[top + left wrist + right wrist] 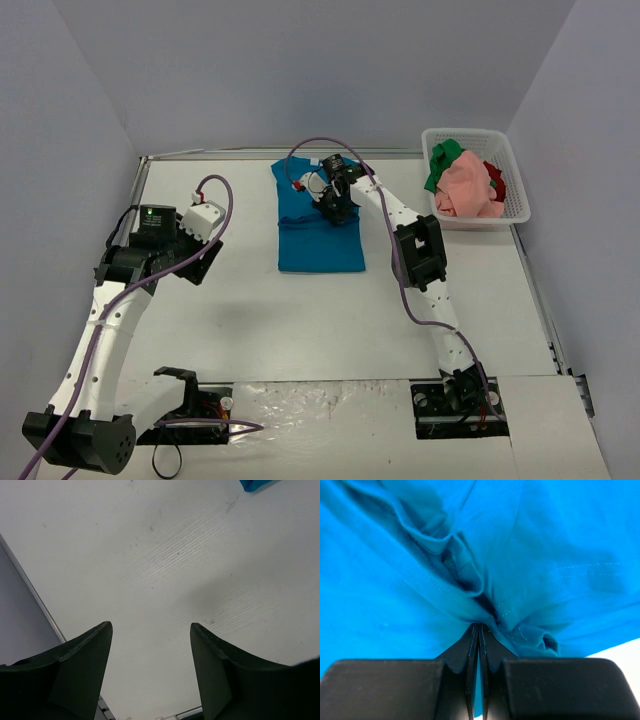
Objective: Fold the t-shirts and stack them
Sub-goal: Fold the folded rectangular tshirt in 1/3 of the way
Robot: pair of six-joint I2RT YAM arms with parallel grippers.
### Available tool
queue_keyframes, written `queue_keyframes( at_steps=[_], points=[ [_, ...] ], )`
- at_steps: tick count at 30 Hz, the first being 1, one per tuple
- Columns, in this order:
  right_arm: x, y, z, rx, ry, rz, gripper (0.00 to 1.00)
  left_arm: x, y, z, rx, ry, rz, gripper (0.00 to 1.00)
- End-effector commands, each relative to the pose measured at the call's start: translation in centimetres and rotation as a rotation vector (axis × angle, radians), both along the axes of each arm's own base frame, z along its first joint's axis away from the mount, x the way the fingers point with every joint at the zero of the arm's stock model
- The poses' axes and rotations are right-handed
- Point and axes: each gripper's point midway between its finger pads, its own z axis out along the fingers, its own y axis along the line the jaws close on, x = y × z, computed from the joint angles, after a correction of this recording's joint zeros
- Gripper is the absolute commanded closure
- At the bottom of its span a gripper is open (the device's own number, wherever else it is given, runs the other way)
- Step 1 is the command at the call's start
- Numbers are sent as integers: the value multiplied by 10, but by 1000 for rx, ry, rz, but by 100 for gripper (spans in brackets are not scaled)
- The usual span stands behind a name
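The teal-blue t-shirt (318, 235) lies partly folded on the table at centre back. My right gripper (337, 205) is over its upper right part and is shut on a bunched fold of the teal-blue cloth (485, 607), which fills the right wrist view. My left gripper (203, 262) is open and empty, above bare table (165, 570) to the left of the shirt. A corner of the teal-blue shirt (255, 484) shows at the top of the left wrist view. Pink (470, 185), green (443, 160) and red (494, 175) shirts lie crumpled in the basket.
A white plastic mesh basket (520, 190) stands at the back right near the wall. Grey walls enclose the table on three sides. A purple cable (310, 145) loops above the right arm.
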Motion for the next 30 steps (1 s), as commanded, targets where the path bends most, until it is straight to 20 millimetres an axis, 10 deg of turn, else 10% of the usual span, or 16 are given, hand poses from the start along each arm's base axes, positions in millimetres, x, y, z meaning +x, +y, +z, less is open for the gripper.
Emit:
queue_keyframes(
  at_steps=[1,12,30],
  points=[
    [14,-3,6,-30,-38,-41,100,-2,2,1,-20,0,23,38],
    [49,1,44,15,-191,-116,100,-5,4,2,-51,-10,40,37],
    [-32,13,67,73,-108,15,100,-2,5,1,-87,-8,53,37]
  ],
)
